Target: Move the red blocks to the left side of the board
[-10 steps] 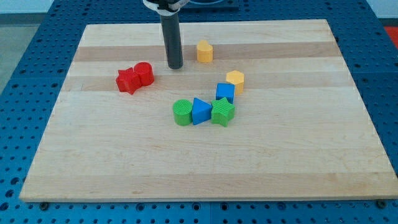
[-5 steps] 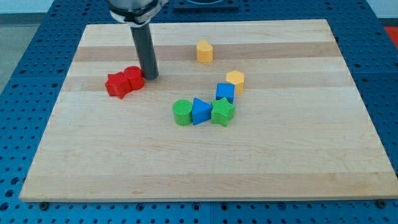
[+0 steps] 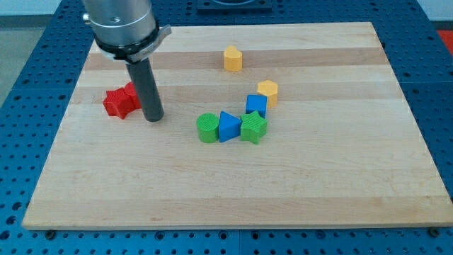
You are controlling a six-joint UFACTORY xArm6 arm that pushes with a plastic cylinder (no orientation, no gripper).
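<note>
A red star-shaped block lies near the board's left edge. A second red block touches it on its right and is partly hidden behind the rod, so its shape cannot be made out. My tip rests on the board just right of and slightly below the two red blocks, close to them.
A yellow block sits near the view's top centre. A yellow hexagonal block, a blue cube, a green star, a blue triangle and a green cylinder cluster mid-board. The wooden board lies on a blue perforated table.
My tip has moved left and toward the view's bottom. The two red blocks have slid left with it, toward the board's left edge. The other blocks have not moved.
</note>
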